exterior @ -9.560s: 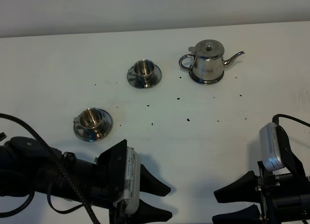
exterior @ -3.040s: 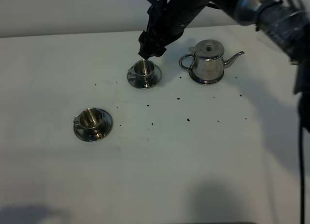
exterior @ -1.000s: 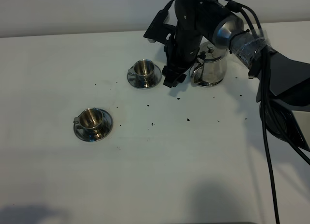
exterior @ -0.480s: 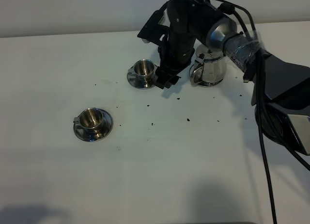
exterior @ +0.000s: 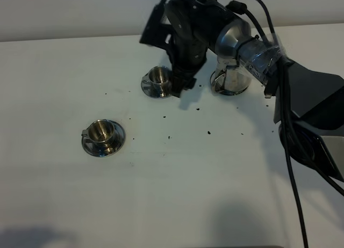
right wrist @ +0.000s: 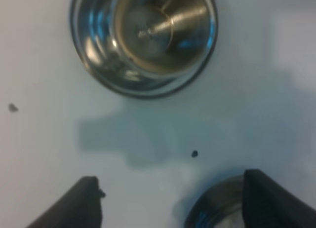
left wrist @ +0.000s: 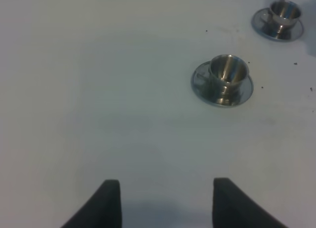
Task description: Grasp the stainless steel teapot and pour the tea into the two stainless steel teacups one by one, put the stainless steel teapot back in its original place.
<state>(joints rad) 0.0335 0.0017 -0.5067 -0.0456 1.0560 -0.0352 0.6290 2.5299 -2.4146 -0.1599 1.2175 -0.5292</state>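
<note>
The stainless steel teapot (exterior: 235, 79) stands at the back right on its round steel disc (exterior: 230, 92), with its top hidden behind my right arm. The two teacups sit on saucers: the far one (exterior: 157, 76) (left wrist: 283, 12) (right wrist: 160, 28) and the near one (exterior: 102, 132) (left wrist: 226, 73). My right gripper (exterior: 180, 87) (right wrist: 175, 203) hangs open just right of the far cup, between it and the teapot, holding nothing. A curved steel rim (right wrist: 212, 210) shows between its fingertips; I cannot tell what it belongs to. My left gripper (left wrist: 165, 206) is open and empty, well back from the near cup.
Small dark specks (exterior: 208, 132) are scattered over the white table (exterior: 172, 194). The right arm's cables (exterior: 293, 167) trail down the right side. The table's back edge (exterior: 80, 37) meets a pale wall.
Over the last second my right gripper has shifted slightly left, between the teapot and the far cup. It has stayed open. The cups and teapot have not moved.
</note>
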